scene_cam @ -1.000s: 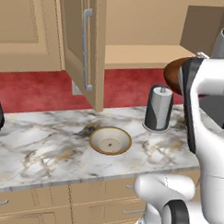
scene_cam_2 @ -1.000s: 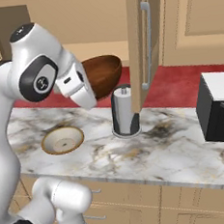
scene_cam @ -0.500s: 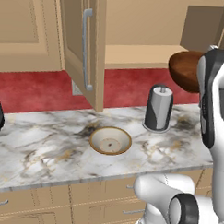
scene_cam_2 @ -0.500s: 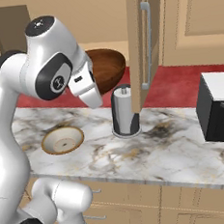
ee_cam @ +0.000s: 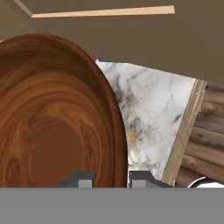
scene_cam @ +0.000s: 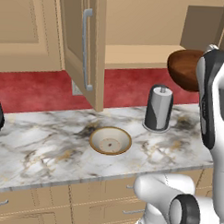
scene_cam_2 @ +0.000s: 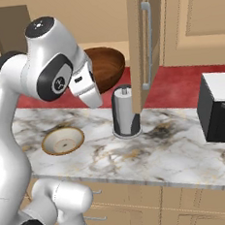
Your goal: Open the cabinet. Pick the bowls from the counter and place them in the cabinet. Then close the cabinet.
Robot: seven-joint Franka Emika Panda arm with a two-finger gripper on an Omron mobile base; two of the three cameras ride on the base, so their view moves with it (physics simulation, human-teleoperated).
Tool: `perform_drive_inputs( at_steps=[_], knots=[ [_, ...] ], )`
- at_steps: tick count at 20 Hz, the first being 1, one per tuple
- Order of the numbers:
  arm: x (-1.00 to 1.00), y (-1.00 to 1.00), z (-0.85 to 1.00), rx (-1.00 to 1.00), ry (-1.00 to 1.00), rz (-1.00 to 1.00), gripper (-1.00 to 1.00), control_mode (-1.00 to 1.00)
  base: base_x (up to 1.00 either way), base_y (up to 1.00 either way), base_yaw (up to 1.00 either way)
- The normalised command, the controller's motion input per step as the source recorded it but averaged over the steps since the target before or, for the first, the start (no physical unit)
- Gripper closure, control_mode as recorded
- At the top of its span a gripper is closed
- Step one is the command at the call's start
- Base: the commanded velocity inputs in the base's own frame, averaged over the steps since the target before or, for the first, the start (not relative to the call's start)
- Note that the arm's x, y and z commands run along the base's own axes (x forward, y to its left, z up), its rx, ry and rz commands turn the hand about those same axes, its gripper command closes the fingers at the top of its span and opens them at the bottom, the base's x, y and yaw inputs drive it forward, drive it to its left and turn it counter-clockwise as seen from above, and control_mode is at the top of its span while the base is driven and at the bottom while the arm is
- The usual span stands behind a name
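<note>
My gripper [ee_cam: 111, 178] is shut on the rim of the dark reddish-brown wooden bowl [ee_cam: 52, 118], which hangs tilted in the air above the counter [scene_cam: 38, 147]. This bowl [scene_cam: 182, 68] is level with the cabinet's lower shelf [scene_cam: 139, 55], just above the grey canister [scene_cam: 158, 109]. From the right it shows behind my white hand as the same brown bowl [scene_cam_2: 105, 66]. The cabinet's door [scene_cam: 82, 43] stands open. The cream bowl with a tan rim [scene_cam: 110, 141] sits upright on the counter, also seen as the cream bowl [scene_cam_2: 63, 140] at left.
The open door [scene_cam_2: 144, 43] juts out over the counter [scene_cam_2: 176, 152] beside the canister [scene_cam_2: 125, 111]. A black appliance [scene_cam_2: 220, 106] stands at the right end. Tan drawers run under the counter.
My arm has lifted, raising the brown bowl a little higher in front of the open cabinet. The cream bowl and the canister have stayed put.
</note>
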Motion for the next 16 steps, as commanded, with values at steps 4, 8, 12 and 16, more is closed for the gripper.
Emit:
perform_drive_inputs(
  at_steps=[4,8,12,16],
  knots=[
    [0.20,0.14,0.25,0.09,-0.07,0.00,1.00,-1.00,0.00,0.00,0.00],
    [0.25,0.22,0.06,0.12,-0.08,0.00,1.00,-1.00,0.00,0.00,0.00],
    [0.47,0.36,0.00,0.09,-0.11,0.00,1.00,-1.00,0.00,0.00,0.00],
    [0.59,0.32,0.00,0.05,-0.14,0.00,1.00,-1.00,0.00,0.00,0.00]
  ],
)
